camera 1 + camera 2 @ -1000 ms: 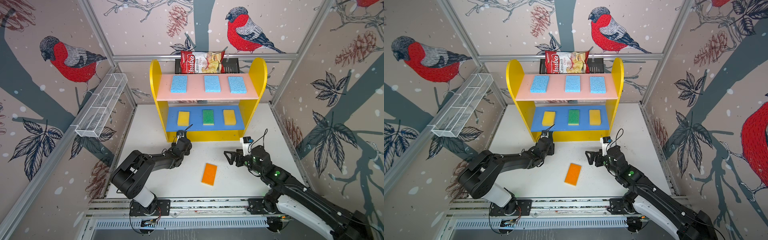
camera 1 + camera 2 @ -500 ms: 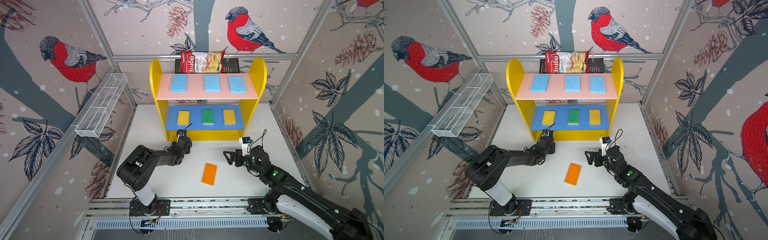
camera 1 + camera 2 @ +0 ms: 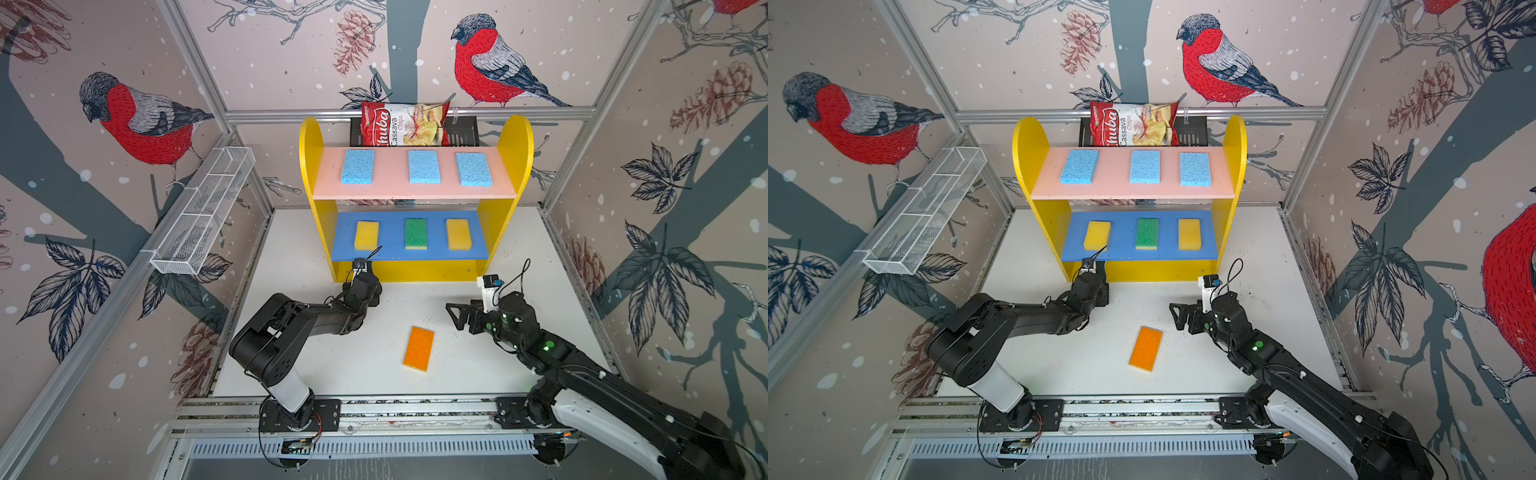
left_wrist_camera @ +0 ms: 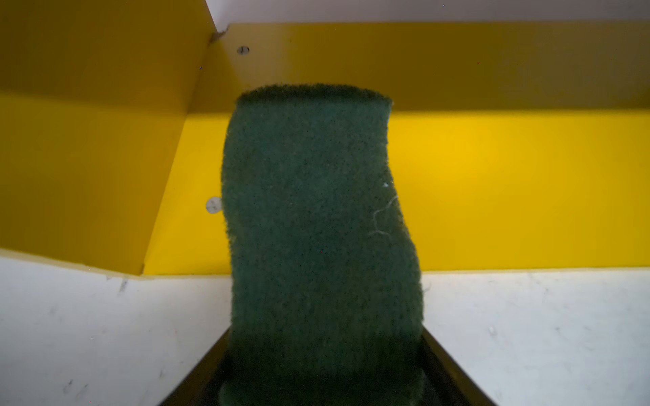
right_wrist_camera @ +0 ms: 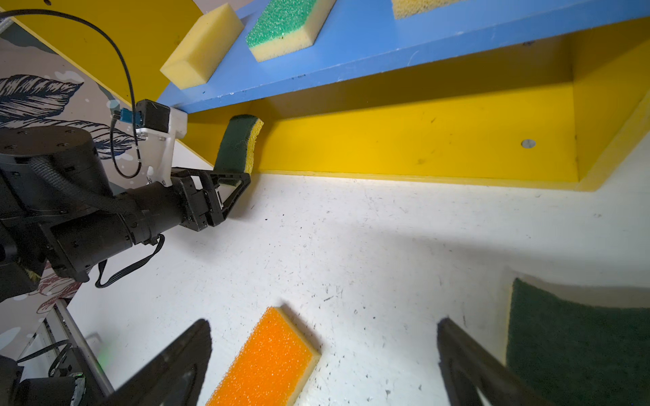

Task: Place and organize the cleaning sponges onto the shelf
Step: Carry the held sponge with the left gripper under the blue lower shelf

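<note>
Sponge (image 4: 316, 211), dark green, is pinched in my left gripper (image 5: 235, 179), tip inside the shelf (image 5: 422, 140). My right gripper (image 3: 455, 318) is wide open, orange sponge (image 5: 267, 362) ahead.

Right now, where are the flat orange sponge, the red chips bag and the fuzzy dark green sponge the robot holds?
Flat orange sponge (image 3: 418, 348): in a top view, centre of its face.
Red chips bag (image 3: 405, 124): in a top view, its printed front.
Fuzzy dark green sponge (image 4: 316, 211): left wrist view, its scrubby face.
</note>
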Controlling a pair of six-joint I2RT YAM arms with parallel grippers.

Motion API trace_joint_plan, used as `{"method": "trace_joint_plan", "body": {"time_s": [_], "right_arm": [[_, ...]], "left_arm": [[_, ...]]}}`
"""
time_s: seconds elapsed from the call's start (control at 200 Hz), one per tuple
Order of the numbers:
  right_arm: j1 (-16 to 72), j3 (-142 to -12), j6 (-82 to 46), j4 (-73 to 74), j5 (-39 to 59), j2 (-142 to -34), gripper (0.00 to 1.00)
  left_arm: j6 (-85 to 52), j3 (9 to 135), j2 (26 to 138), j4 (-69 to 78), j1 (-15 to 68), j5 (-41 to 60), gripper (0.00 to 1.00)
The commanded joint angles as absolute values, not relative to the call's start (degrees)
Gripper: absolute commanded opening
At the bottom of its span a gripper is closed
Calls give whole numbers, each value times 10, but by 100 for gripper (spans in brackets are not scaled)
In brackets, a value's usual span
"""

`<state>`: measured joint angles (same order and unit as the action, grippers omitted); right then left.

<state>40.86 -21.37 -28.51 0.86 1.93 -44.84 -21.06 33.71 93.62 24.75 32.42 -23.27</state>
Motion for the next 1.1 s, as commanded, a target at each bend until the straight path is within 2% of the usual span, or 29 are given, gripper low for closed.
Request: {"method": "trace_joint_plan", "body": {"time_s": [0.0,0.645,1.096], "right_arm": [[409,-210,-286,28,23,-447,100],[411,-191,-290,39,23,-444,100],[410,-186,-289,41,21,-452,99]], "left_arm": [[-214,330,927,296,327,-252,70],[-207,337,948,332,330,-265,72],[-205,354,989,331,332,-278,69]]}}
